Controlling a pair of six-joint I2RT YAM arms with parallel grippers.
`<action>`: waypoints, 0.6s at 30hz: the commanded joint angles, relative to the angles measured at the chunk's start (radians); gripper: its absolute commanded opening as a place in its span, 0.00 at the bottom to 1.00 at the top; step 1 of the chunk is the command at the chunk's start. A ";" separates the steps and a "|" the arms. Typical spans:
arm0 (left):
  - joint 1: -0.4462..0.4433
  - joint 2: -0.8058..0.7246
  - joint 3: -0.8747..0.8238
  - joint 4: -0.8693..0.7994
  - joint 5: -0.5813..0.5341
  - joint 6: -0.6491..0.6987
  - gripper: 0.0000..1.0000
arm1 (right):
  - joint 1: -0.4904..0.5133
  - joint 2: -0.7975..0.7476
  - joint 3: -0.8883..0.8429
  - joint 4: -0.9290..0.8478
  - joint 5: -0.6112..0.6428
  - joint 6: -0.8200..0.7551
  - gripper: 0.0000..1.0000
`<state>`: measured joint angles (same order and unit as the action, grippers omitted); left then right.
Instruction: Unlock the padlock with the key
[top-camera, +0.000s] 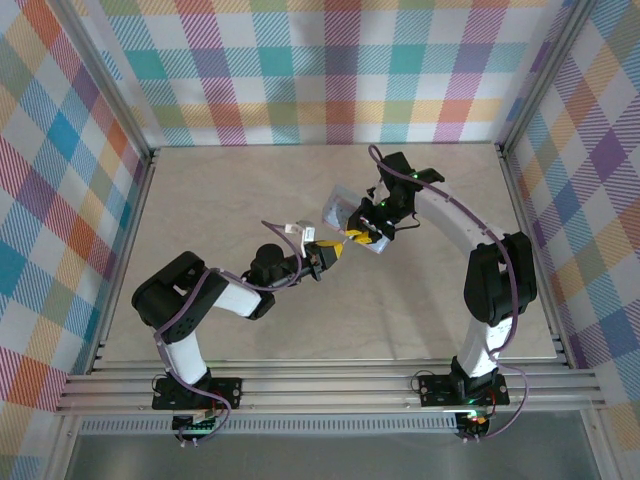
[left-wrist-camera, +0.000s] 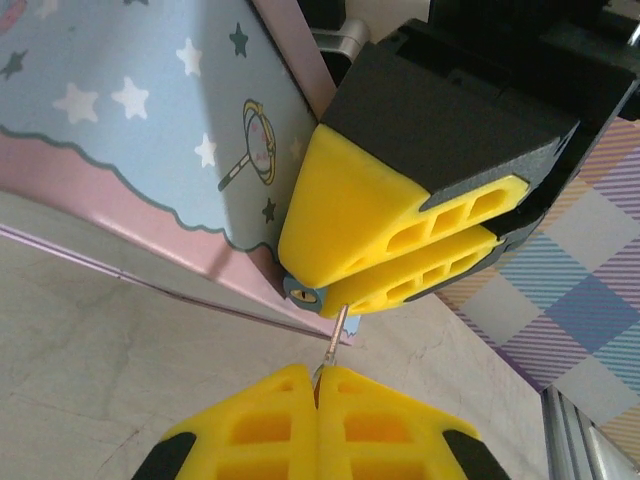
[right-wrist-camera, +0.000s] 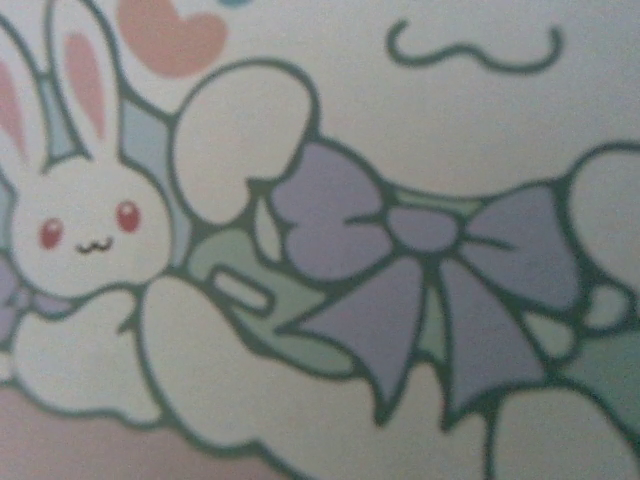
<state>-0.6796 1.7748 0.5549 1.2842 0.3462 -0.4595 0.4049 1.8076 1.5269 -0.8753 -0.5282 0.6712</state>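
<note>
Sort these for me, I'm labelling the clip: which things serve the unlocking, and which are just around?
In use: key, lock, box, left pincer, right pincer.
Just around: table, plaid walls, rails.

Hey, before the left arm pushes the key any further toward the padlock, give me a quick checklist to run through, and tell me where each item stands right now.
1. Key held firmly: ok, the left gripper is shut on it.
2. Padlock held steady: ok, it pokes out between the closed fingers of the right gripper.
3. Key pointed at the padlock: ok, its tip ends right beside it.
4. Tip lined up with the keyhole: cannot tell, too small.
5. Tip already inside the keyhole: cannot tell.
6. Box out of the key's path: ok, it sits off to one side.
</note>
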 joint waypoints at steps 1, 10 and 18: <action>-0.008 0.017 0.030 0.034 -0.004 0.000 0.00 | -0.005 -0.009 0.007 0.030 -0.025 -0.002 0.00; -0.007 0.056 0.039 0.030 0.000 -0.005 0.00 | -0.005 -0.008 0.001 0.035 -0.023 -0.004 0.00; -0.006 0.059 0.043 0.035 -0.006 -0.008 0.00 | -0.005 -0.008 -0.005 0.032 -0.023 -0.006 0.00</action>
<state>-0.6796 1.8320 0.5747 1.2858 0.3462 -0.4603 0.4049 1.8076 1.5257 -0.8680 -0.5282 0.6731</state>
